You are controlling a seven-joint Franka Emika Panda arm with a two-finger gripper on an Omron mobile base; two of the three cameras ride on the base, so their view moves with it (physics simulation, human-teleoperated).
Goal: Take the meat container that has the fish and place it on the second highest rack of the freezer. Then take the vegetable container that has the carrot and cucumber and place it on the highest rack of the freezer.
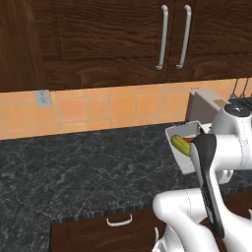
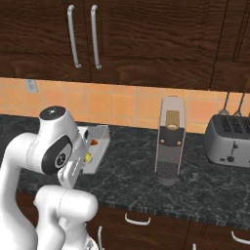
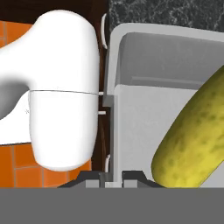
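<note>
Item 1, wall outlet [image 1: 43, 98]: sitting far left on the orange tile backsplash, above the dark marble table [image 1: 74, 167].

Item 2, upper cabinet handles [image 1: 173, 37]: hanging as a pair over the work area.

Item 3, drawer handle [image 1: 119, 220]: showing under the table's front edge.

Item 4, vegetable container [image 1: 184, 147]: a pale grey open box, appearing lifted just over the table's right part beside the arm's elbow, though whether its base is quite clear of the table is hard to tell. A yellow-green cucumber [image 1: 180, 144] is lying inside, with an orange piece, probably the carrot [image 2: 94, 142], beside it.

Item 5, claw [image 3: 109, 178]: the two fingertips are pinching the container's near wall between them, closed tight on the rim.

Item 6, coffee machine [image 2: 169, 141]: standing on the table right of the container, well apart.

Item 7, toaster [image 2: 229, 139]: standing farthest right.

Handling note, as a judgement: the step in hand is carrying the vegetable container toward the freezer's highest rack. The grip is taking one thin wall only, so the box is likely wanting to tip away from the claw. Keeping the hand level, swinging slowly and avoiding sharp turns should be stopping the cucumber from rolling and shifting the load. The box should be entering the rack flat, base first, before the pinch is being released.
</note>
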